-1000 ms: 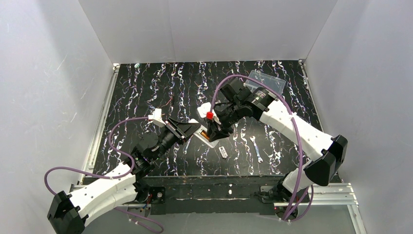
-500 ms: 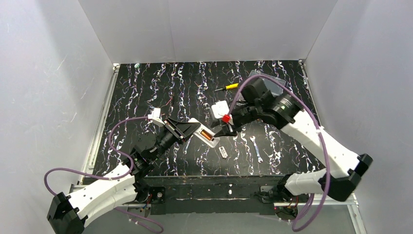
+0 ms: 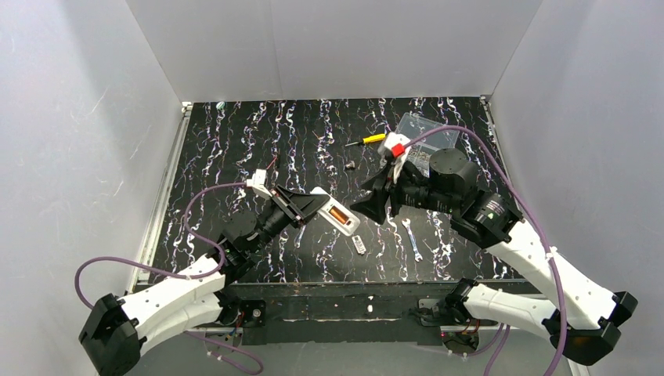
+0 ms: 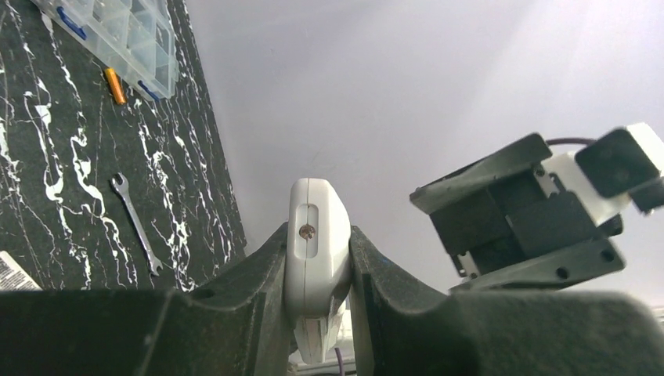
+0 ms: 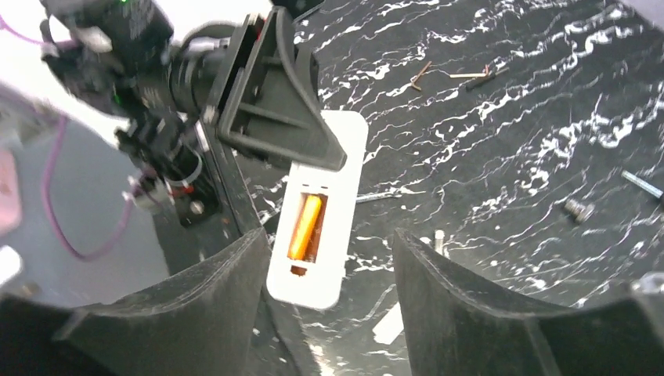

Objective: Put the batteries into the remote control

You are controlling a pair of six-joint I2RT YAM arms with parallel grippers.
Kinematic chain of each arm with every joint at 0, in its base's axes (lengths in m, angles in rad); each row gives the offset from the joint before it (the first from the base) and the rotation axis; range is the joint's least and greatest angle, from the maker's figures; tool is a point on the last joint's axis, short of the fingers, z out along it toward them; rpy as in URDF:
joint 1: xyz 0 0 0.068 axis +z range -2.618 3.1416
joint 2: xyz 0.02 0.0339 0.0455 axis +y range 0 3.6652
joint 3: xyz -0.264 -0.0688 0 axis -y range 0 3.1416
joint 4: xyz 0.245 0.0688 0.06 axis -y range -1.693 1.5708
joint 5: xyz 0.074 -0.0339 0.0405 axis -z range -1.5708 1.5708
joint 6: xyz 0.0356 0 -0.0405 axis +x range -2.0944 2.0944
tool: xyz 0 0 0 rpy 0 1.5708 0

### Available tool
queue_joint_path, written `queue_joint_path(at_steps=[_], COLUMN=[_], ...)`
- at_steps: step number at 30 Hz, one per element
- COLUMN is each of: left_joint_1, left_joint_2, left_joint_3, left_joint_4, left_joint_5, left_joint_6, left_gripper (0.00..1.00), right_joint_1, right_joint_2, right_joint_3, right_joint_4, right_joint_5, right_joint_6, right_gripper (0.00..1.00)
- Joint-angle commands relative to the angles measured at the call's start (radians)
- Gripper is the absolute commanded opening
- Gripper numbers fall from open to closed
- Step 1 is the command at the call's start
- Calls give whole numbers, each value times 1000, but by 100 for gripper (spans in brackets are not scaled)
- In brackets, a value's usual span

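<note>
My left gripper [image 3: 316, 205] is shut on the remote control [image 3: 335, 214], a slim white bar held above the table with its back facing up. One orange battery [image 5: 304, 226] lies in the open compartment. In the left wrist view the remote control [image 4: 316, 254] is clamped edge-on between both fingers. A second orange battery [image 4: 115, 84] lies on the table beside the clear box [image 4: 117, 31]. My right gripper [image 3: 365, 207] hovers just right of the remote control [image 5: 321, 227]. Its jaws stand open and empty clear of the remote's free end, touching nothing.
A yellow-handled screwdriver [image 3: 368, 139] and the clear compartment box [image 3: 423, 128] lie at the back right. A small wrench [image 3: 413, 239] and a small white piece [image 3: 359, 244] rest near the front. A dark stub [image 3: 351, 165] and loose screws lie mid-table.
My right gripper has opened and drawn back to the right, off the remote control, leaving the battery in the compartment. The left gripper keeps its hold and has shifted slightly right.
</note>
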Motion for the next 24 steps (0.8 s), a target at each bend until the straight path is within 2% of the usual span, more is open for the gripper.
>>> queue_joint_path(at_steps=[1, 5, 9, 12, 17, 24], left_joint_1=[-2, -3, -2, -3, -2, -2], left_joint_2=[27, 45, 48, 53, 59, 59], left_joint_3=[61, 93, 109, 117, 126, 131], left_joint_4=[192, 196, 195, 193, 195, 193], left_joint_5=[84, 116, 124, 129, 134, 136], left_joint_6=[10, 26, 28, 28, 29, 31], left_gripper=[0, 0, 0, 0, 0, 0], right_joint_1=[0, 1, 0, 1, 0, 1], right_joint_2=[11, -33, -71, -72, -86, -77], right_joint_3=[87, 2, -99, -136, -203, -234], right_joint_4=[-25, 18, 76, 77, 178, 244], right_joint_5=[149, 227, 247, 246, 189, 127], right_joint_6=[428, 671, 807, 867, 946, 999], right_gripper=[75, 81, 84, 85, 86, 87])
